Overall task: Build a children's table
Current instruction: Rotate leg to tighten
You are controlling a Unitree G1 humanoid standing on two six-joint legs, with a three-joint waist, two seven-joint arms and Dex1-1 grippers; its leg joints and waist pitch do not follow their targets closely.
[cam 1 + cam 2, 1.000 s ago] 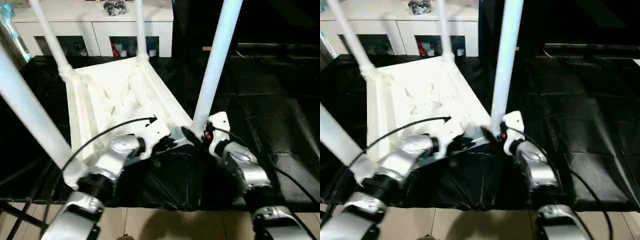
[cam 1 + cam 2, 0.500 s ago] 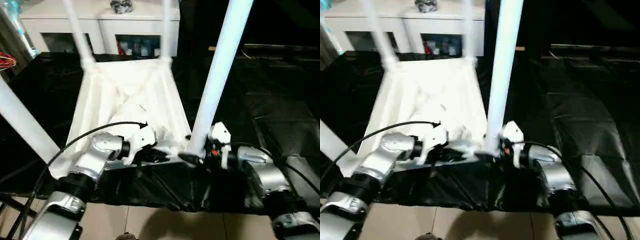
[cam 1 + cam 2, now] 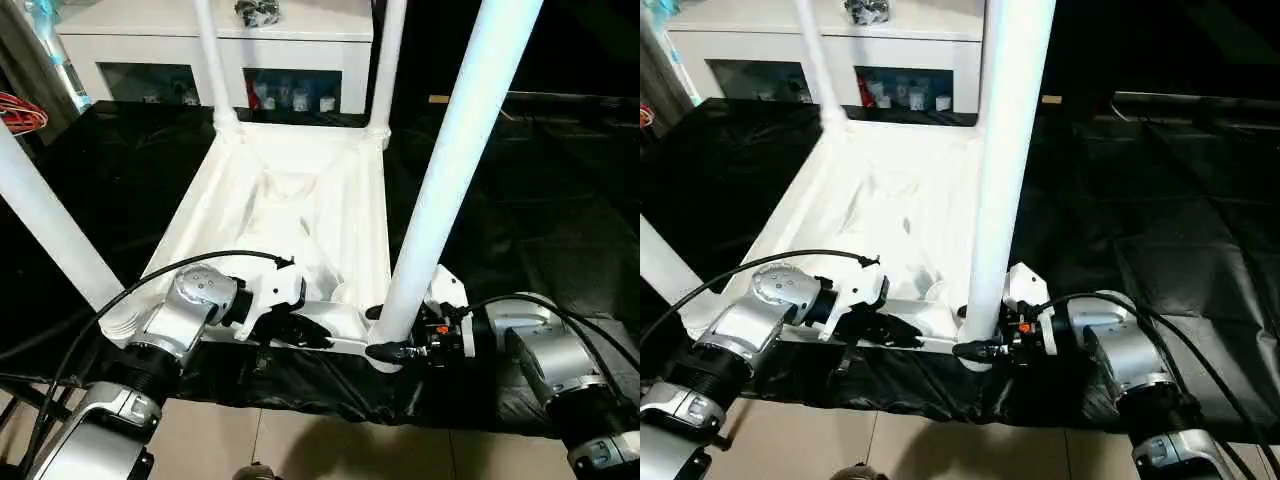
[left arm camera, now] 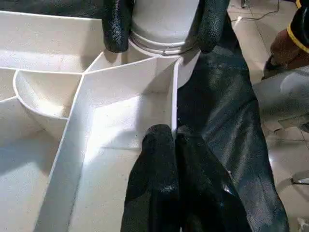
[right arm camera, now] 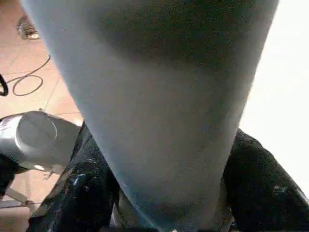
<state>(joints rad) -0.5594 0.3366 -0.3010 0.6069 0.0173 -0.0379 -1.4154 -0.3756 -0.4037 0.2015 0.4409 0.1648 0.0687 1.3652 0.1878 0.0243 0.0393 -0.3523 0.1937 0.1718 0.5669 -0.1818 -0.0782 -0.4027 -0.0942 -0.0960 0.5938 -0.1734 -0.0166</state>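
The inverted children's table (image 3: 300,210) is lain on a black-draped tabletop (image 3: 560,200); the near leg (image 3: 455,170) is clasped by the right gripper (image 4: 161,29) jaws for seating, while the closed left gripper (image 4: 169,145) steadies the frame

One upturned tabletop (image 3: 300,200), four legs (image 3: 455,180) standing in its corners, two grippers (image 3: 395,350), one cabinet (image 3: 150,40)

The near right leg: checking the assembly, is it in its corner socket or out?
In. The leg stands upright from the tabletop's near corner, right gripper around its base.
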